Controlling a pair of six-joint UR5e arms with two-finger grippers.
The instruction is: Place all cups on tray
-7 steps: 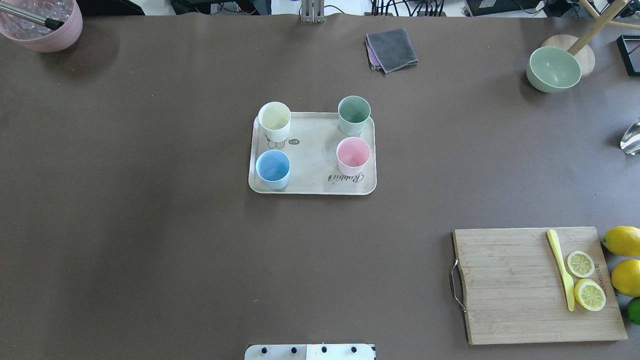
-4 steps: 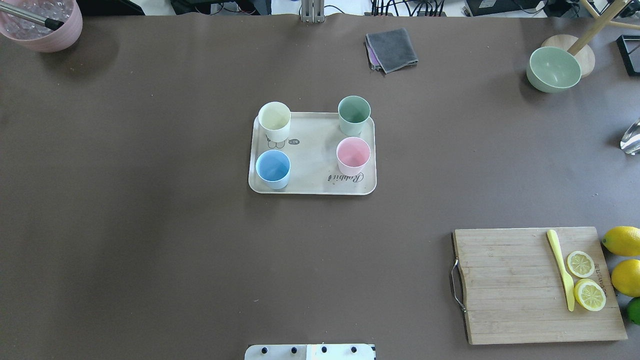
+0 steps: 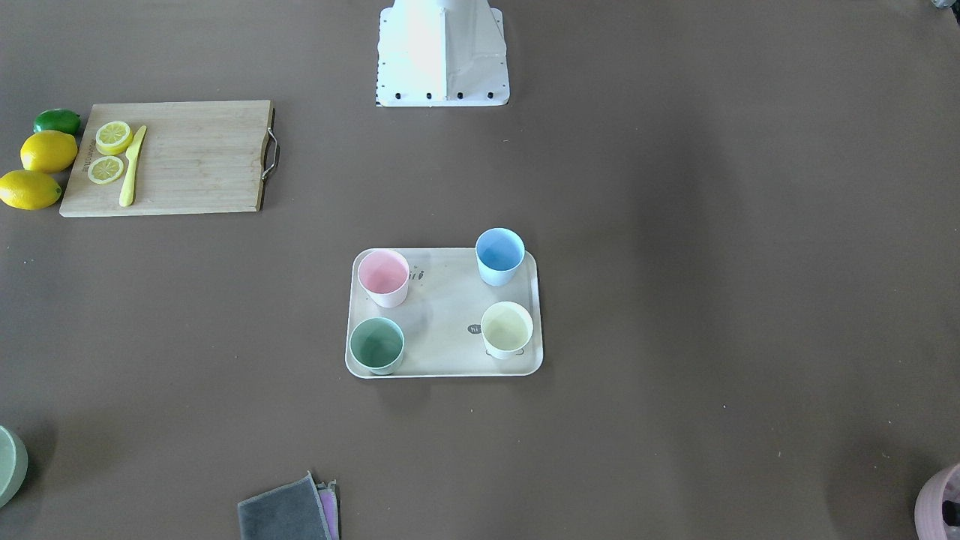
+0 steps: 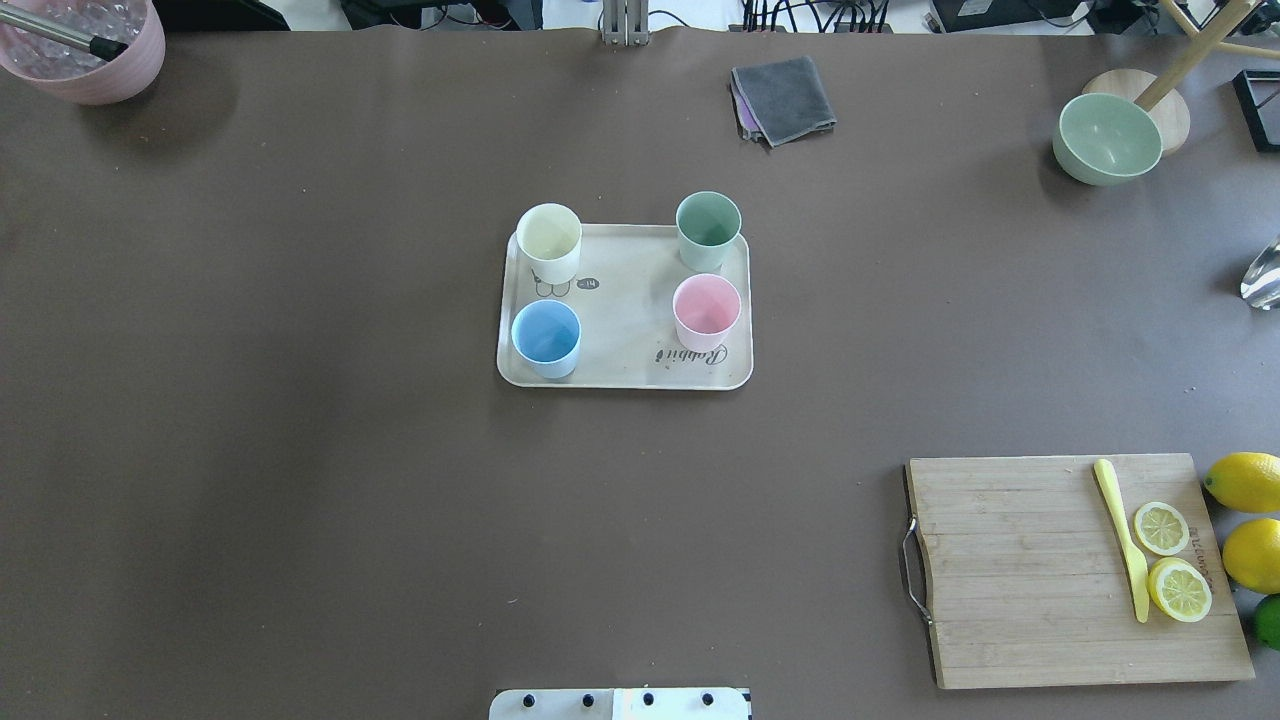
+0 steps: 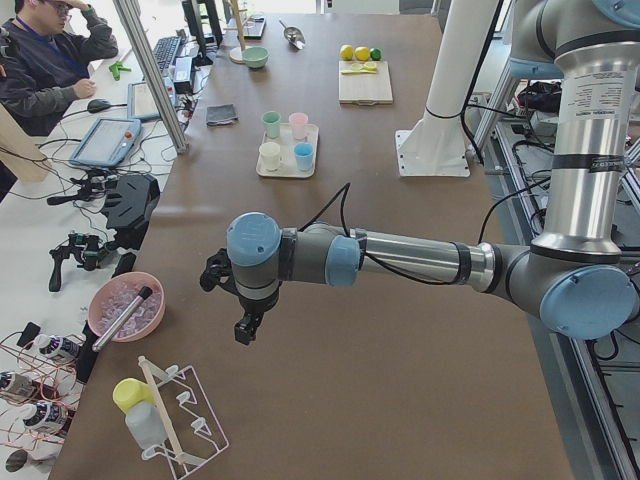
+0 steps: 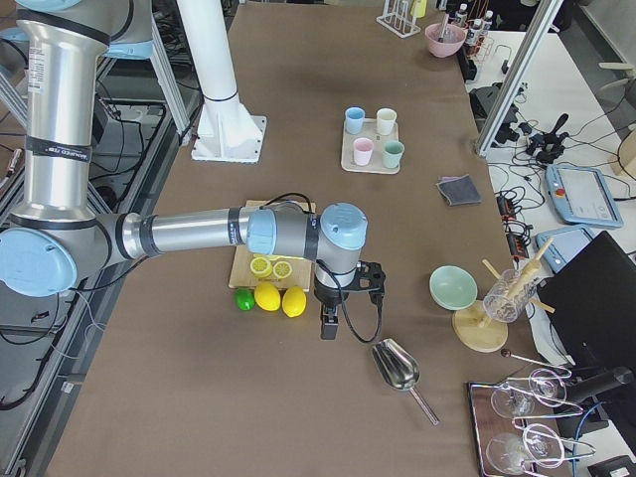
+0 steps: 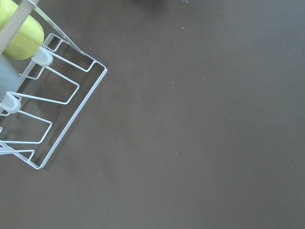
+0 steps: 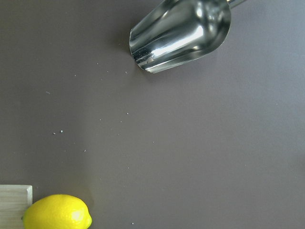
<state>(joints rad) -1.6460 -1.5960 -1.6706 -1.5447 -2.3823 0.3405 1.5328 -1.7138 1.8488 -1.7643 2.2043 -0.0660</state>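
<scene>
The cream-beige tray lies at the table's middle. All four cups stand upright on it: cream-yellow and sage green at the far corners, light blue and pink nearer. The front-facing view shows the same tray. My left gripper hangs far off over the table's left end, my right gripper over the right end beside the lemons. Both show only in the side views, so I cannot tell whether they are open or shut.
A wooden cutting board with lemon slices and a yellow knife lies near right, lemons beside it. A green bowl, a grey cloth and a larger pink vessel stand at the far edge. A metal scoop and a wire rack lie below the wrists.
</scene>
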